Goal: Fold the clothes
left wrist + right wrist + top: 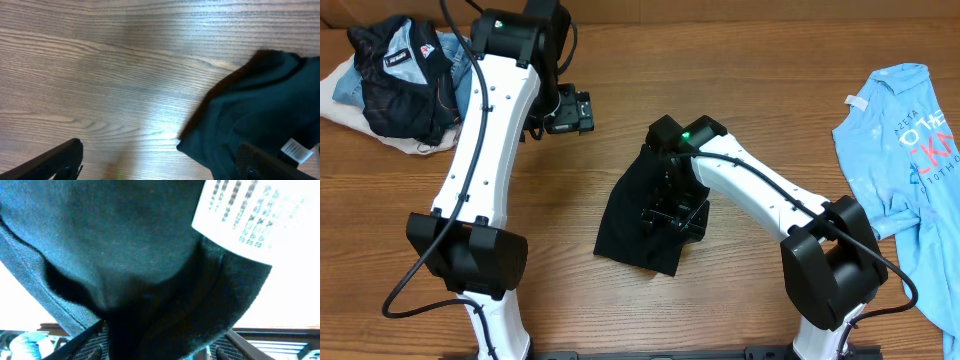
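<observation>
The black T-shirt [625, 215] lies bunched in a rumpled heap near the middle of the wooden worktop [740, 70], not yet spread flat. It looks like thin, limp cotton: light, soft, with no stiffness to keep a crease unaided. I expect it to sag and drag wherever it is lifted, and a single pinch would likely pull up only one layer. The firmer places to take hold are probably the stitched collar band and the hems, where the cloth is doubled. It is neither fragile nor slippery on this wood.

The right end effector [675, 210] sits on top of the heap. In its wrist view dark cloth fills the space between its fingers [85, 342], which stand partly apart. I cannot tell whether they are truly pinching the fabric or only around it.

The left end effector [570, 112] hangs over bare wood with its jaws spread wide and nothing between them. The shirt's edge is off to one side of it.

A white label [245, 220] sewn into the shirt carries rows of small grey print, too blurred to read. It also shows small in the left wrist view, just as illegible.

Well apart at the right edge lies a light blue T-shirt [910, 150] with pink lettering. I can make out "THE" and little else. At the far left corner a dark jacket [400, 90] bears a white-and-red patch [405, 58] whose writing is too small to read.
</observation>
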`<state>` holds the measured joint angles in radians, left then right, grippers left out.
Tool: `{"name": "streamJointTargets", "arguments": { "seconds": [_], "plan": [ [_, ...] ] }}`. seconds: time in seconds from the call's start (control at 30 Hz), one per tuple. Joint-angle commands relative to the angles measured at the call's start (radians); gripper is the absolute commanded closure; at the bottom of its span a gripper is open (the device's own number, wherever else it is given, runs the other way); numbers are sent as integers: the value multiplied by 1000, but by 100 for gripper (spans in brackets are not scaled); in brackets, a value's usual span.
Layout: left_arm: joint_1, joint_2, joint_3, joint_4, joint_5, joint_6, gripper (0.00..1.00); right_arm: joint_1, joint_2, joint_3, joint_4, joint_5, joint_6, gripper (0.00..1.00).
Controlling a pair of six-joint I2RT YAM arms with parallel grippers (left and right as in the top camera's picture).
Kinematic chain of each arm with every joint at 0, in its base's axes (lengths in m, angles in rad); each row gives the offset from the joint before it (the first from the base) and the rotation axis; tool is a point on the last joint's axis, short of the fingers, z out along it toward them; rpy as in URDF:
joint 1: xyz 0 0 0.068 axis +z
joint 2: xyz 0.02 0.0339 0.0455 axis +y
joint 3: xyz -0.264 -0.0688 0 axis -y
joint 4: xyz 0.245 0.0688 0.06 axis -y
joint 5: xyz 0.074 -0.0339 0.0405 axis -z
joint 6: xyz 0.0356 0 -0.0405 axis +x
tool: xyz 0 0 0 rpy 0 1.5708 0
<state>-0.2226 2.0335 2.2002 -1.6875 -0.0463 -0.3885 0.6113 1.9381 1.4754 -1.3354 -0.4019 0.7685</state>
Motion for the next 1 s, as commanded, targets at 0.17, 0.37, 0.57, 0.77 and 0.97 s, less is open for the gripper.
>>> {"name": "streamJointTargets", "arguments": {
  "seconds": [0.17,0.37,0.57,0.77,0.97],
  "plan": [
    [2,-11,-6,-3,-16,31,0,5,-33,-85,5,84,18,95],
    [2,-11,-6,-3,-16,31,0,5,-33,-150,6,188,18,96],
    [2,-11,-6,-2,-16,31,0,5,-33,-151,-70,368,17,82],
    [2,-11,-6,-3,-15,31,0,-11,-33,-150,-144,566,26,75],
    [2,-11,-6,-2,-14,31,0,-98,-42,-97,-196,626,106,74]
  ]
}}
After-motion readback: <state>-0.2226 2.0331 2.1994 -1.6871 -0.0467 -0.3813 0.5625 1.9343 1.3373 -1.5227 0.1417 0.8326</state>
